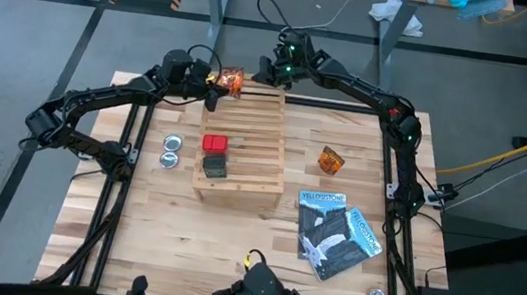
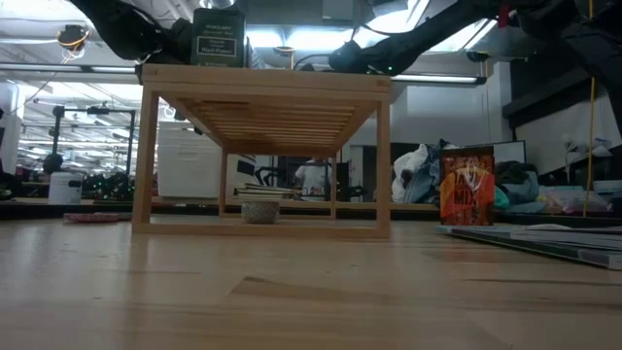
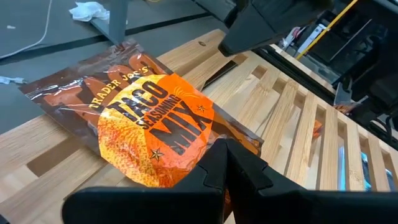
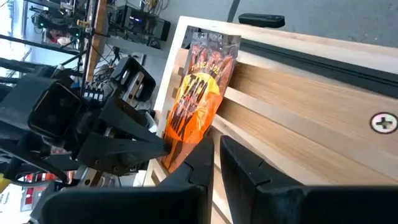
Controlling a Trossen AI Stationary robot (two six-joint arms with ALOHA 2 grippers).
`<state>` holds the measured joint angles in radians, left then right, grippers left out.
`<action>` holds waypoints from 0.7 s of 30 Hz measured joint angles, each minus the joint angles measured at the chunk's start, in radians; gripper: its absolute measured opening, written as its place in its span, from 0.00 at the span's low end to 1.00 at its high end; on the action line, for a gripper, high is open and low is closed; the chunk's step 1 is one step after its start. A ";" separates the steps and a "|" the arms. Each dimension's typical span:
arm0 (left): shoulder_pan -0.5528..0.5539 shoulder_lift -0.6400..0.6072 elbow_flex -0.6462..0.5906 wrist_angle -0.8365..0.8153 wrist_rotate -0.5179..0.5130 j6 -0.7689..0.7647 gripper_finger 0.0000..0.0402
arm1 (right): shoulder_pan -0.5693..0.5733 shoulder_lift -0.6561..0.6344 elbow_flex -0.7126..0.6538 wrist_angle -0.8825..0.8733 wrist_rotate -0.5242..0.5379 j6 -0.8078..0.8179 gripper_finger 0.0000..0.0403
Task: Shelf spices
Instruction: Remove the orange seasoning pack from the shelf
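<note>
Holding the taco seasoning packet (image 3: 155,124) by its lower edge at the far left corner of the shelf (image 1: 252,161): left gripper (image 3: 227,158) clamped tight on the foil, fingers fully together. Packet lying flat across the end slats, partly overhanging the shelf's corner, label up. Seen in the right wrist view as the same packet (image 4: 199,93) resting along the shelf's edge rail.

Right gripper (image 4: 214,152) by the packet at the far edge of the shelf, fingers nearly closed, unclear whether anything is between them. Contact with the packet can't be confirmed or ruled out.

Already on the shelf: red box (image 1: 215,144) and dark grey box (image 1: 215,166), side by side near the left rail, well apart from the packet. Second orange packet (image 1: 331,161) standing upright on the bench (image 1: 233,234), right of the shelf; not yet shelved.

Handling judgement: packet light, thin, crinkly and floppy; likely to sag, fold or slide off the slats if released while overhanging. Foil surface probably slippery. Best taken at a crimped seam edge, not the filled middle. Could slip through or catch in slat gaps if laid edgewise. Boxes stiffer, likely easier to pinch across opposite faces.

Judged stage: placing this packet; one packet remaining.
</note>
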<state>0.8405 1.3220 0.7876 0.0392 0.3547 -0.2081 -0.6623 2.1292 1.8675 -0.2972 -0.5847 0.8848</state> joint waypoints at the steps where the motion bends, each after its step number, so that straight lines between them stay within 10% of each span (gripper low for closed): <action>1: 0.001 0.000 0.000 -0.001 0.000 0.000 0.00 | 0.000 0.000 0.000 0.000 0.001 -0.001 0.08; 21: 0.086 -0.111 -0.004 -0.186 -0.020 0.034 0.00 | 0.002 0.000 0.000 -0.005 0.007 0.000 0.08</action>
<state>0.9264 1.2112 0.7837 -0.1468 0.3348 -0.1744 -0.6605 2.1292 1.8675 -0.3023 -0.5772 0.8846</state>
